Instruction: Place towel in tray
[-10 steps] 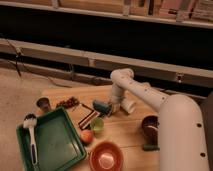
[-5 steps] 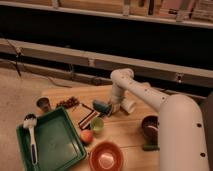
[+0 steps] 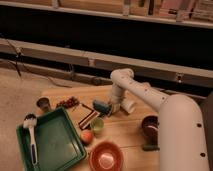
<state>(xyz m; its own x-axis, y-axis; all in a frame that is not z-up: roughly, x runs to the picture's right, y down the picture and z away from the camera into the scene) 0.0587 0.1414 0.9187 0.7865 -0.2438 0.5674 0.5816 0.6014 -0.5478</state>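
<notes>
The gripper (image 3: 111, 107) is low over the middle of the wooden table (image 3: 125, 132), at the end of the white arm (image 3: 150, 97) that reaches in from the right. It sits right at a small blue-grey folded item, apparently the towel (image 3: 101, 106), which lies on the tabletop. Whether the claw is closed on the cloth or merely beside it cannot be told, because the wrist hides the fingers.

Just right of the claw lies a white cylindrical object (image 3: 128, 105). Below and left of the towel, a striped red-and-white packet (image 3: 88, 119) lies flat, and next to it stands a small green cup (image 3: 97, 125). A reddish apple-like fruit (image 3: 86, 136) rests below the cup, touching or nearly touching the edge of the green tray (image 3: 62, 150).

The tray occupies the table's lower left corner and holds a white-headed dish brush (image 3: 31, 135) along its left side. Above the tray are a cluster of dark red berries (image 3: 67, 103) and a small metal cup (image 3: 44, 104). An orange-red bowl (image 3: 106, 157) sits at the near edge, and a dark bowl (image 3: 150, 127) is at the right, partly behind the arm.
</notes>
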